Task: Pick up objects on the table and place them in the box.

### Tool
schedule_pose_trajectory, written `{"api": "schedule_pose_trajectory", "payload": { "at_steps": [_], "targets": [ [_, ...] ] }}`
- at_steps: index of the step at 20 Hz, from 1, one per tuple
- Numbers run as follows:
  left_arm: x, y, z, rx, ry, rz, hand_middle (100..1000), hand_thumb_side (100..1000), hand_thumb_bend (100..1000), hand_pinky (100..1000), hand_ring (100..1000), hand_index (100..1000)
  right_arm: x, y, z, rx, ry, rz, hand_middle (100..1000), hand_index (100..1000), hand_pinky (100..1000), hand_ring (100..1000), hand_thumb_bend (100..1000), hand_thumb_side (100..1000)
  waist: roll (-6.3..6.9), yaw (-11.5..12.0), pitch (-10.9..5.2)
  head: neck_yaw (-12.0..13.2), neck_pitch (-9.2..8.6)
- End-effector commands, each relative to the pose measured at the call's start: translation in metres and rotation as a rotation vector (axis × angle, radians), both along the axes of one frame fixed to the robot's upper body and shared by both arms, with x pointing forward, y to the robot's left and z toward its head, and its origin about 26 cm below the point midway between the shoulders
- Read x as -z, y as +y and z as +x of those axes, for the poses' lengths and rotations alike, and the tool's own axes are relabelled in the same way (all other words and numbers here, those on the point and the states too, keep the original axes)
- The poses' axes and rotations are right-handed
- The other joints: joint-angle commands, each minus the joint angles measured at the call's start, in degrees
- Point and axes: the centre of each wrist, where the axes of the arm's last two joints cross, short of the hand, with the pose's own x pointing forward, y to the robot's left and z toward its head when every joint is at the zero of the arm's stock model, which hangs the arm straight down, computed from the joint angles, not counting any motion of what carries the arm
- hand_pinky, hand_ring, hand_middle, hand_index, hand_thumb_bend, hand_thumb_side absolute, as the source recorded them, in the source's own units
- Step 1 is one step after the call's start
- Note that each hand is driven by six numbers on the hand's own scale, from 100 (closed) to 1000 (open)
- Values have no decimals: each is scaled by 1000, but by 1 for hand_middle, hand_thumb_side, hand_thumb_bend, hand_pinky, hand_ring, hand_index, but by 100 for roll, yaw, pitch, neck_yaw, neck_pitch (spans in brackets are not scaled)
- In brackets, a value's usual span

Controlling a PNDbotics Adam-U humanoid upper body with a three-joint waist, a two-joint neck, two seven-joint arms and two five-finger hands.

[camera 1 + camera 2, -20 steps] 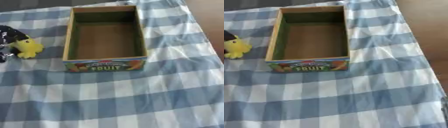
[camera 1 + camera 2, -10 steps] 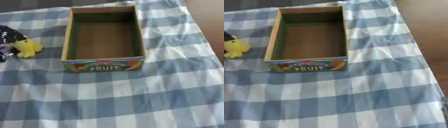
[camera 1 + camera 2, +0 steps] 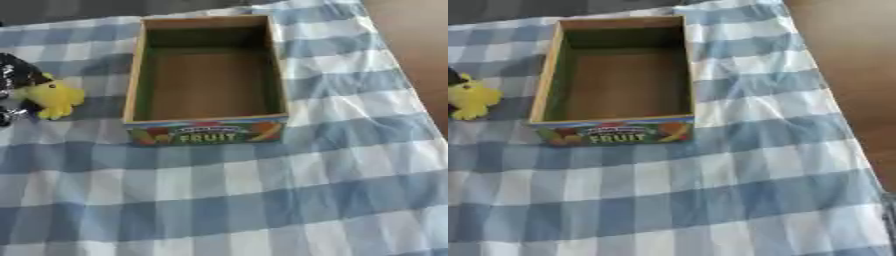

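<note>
Yellow object point(image 3: 54, 98) in left hand point(image 3: 16, 80) fingers

**Left hand half out of frame, toy's shape unclear**

The left hand point(image 3: 12, 85) is cut off by the left edge, so its fingers cannot be made out. It covers part of the yellow object point(image 3: 54, 97), too blurred to identify. The box point(image 3: 206, 131) label is legible only as "FRUIT".
</note>
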Motion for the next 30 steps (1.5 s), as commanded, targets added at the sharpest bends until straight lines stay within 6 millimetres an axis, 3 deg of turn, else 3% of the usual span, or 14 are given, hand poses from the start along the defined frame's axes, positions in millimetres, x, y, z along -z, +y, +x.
{"api": "schedule_pose_trajectory", "payload": {
  "at_steps": [1,6,12,14,21,30],
  "targets": [
    [-17,10,-8,34,-23,5,674,192,232,762,745,740,-6,-1,-3,-2,-17,-3,554,846,1000,904,100,734,-29,23,-180,-33,45],
    [-21,12,-12,40,-33,-42,658,185,200,753,735,719,-5,-1,-3,-2,-14,0,555,846,1000,903,100,733,-56,57,-285,-64,86],
    [-21,11,-10,43,-24,-110,592,183,127,679,659,659,-4,0,-3,-8,-13,7,556,846,1000,902,100,732,-88,14,-367,-35,63],
    [-19,12,-10,37,-17,-127,547,176,100,632,608,602,-4,0,-3,-9,-14,10,556,846,1000,901,100,730,-101,-18,-379,-20,32],
    [-19,11,-10,75,-51,-198,525,256,100,577,573,550,-4,-1,-3,-4,-16,12,557,846,1000,901,100,732,-107,-44,-383,-60,26],
    [-42,-6,-6,154,-108,-295,513,270,100,541,556,517,-4,-1,-3,-3,-18,12,558,846,1000,900,100,730,-101,-39,-424,-58,50]
  ]
}}
